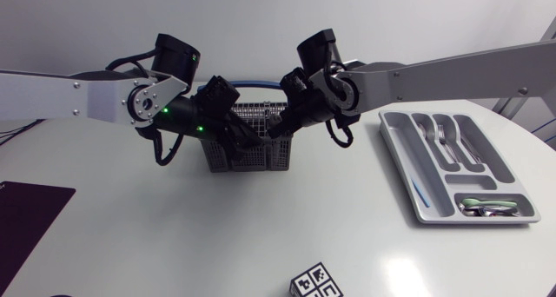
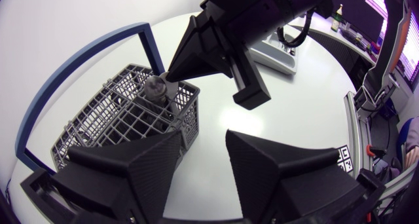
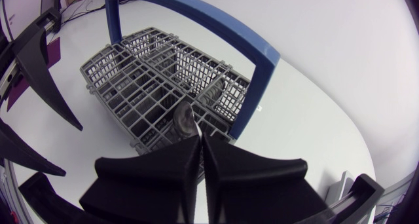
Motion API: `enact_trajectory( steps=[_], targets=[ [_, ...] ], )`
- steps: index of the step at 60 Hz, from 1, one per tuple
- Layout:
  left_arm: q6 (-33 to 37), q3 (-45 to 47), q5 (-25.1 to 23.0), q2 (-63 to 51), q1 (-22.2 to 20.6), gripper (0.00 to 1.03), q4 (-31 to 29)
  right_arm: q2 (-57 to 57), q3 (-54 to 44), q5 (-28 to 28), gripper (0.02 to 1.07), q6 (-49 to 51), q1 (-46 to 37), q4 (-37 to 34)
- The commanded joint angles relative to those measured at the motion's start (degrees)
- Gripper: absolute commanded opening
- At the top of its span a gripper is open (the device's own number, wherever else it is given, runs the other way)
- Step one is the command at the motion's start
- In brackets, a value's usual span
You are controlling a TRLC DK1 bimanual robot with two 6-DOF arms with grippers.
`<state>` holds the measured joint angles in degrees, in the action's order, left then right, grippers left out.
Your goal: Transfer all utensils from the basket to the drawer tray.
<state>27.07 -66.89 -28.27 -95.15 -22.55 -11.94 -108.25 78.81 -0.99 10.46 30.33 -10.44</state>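
Head overhead, far; both wrists close, sharing basket (image 1: 269, 158).

A robotics lab (bare white table (image 1: 217, 236)): left arm (image 1: 78, 95), right arm (image 1: 452, 71), marker cube (image 1: 317, 282).

We count one left end effector (image 2: 204, 142) and one right end effector (image 3: 201, 145); one basket (image 3: 131, 80) showing more than one utensil (image 3: 184, 121); one tray (image 1: 401, 154) at 3 o'clock with at least two forks (image 1: 440, 132); one cube (image 1: 314, 282) at 6 o'clock; one mat (image 1: 26, 210) at 8 o'clock.
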Motion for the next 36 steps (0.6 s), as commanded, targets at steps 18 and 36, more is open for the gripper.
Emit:
enact_trajectory(
  steps=[18,36],
  targets=[
    [-0.26,2.03,-0.56,1.99,-0.13,0.49,0.52,5.15,-4.54,1.08,0.08,-0.79,1.23,2.61],
    [-0.61,2.38,-0.56,3.40,-0.83,0.57,0.52,11.83,-9.37,3.54,0.08,1.67,2.54,7.80]
  ],
)
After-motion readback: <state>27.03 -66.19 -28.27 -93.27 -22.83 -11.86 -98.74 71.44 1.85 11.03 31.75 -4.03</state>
